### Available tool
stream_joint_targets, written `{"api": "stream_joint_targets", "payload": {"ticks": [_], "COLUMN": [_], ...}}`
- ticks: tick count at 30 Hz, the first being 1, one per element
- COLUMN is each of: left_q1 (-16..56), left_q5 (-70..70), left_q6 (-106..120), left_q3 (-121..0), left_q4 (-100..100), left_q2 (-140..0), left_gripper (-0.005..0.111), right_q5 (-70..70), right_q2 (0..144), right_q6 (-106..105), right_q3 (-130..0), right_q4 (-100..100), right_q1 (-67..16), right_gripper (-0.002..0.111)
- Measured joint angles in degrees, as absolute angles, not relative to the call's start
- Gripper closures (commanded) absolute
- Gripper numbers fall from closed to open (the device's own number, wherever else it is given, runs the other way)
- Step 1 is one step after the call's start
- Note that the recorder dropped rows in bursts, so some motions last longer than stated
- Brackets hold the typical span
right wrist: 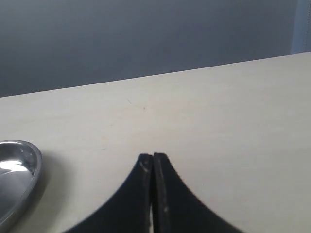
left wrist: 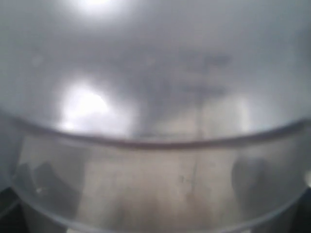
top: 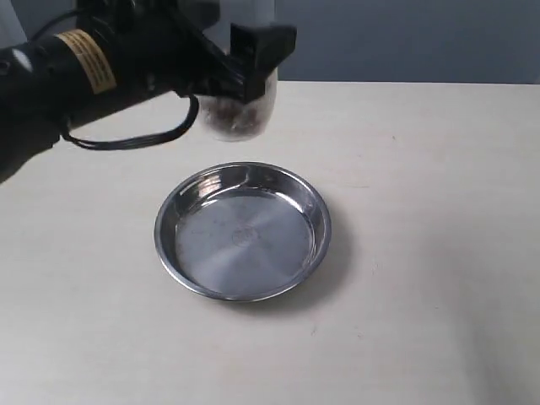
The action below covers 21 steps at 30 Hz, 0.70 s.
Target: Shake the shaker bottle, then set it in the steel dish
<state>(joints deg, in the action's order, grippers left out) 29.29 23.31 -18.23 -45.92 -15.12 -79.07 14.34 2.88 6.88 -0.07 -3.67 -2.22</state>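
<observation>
The frosted shaker bottle [top: 251,105] hangs in the air above the table, behind the steel dish [top: 242,230], with brown beads showing low in its body. My left gripper [top: 249,63] is shut on the shaker bottle, a black finger [top: 263,46] across its front. The bottle's top runs out of the exterior view. The left wrist view is filled by the bottle's blurred clear wall [left wrist: 155,160]. My right gripper [right wrist: 153,156] is shut with nothing in it, low over the bare table; the dish's rim [right wrist: 34,170] shows beside it.
The cream table [top: 422,253] surrounds the dish. A black cable [top: 135,139] loops under the left arm. A grey-blue wall [top: 405,38] stands behind the table's far edge.
</observation>
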Motion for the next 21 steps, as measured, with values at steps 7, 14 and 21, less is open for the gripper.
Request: {"api": "stream_joint_targets", "payload": {"ticks": [7,14,21], "left_q1": [29.6,29.6,29.1], "left_q5": [20.7,26.9,22.0], "left_q6": [-18.5,-18.5,-13.5], "left_q3": [-41.7,-42.4,-45.2], "left_q4": [-12.9,-11.4,-10.2], "left_q2": [-84.5,-82.9,-79.8], "left_gripper": [0.106,0.106,0.106], "right_q5": [14.4,14.2,14.2], "right_q2": [2.9,2.9,2.9], "right_q6": [6.9,6.9,6.9], "right_q3": [-0.1,-0.1,-0.1], "right_q4": [-3.7,-3.7,-3.7], "right_q1": [-2.2,-2.2,-2.2], "right_gripper": [0.109,0.109,0.109]}}
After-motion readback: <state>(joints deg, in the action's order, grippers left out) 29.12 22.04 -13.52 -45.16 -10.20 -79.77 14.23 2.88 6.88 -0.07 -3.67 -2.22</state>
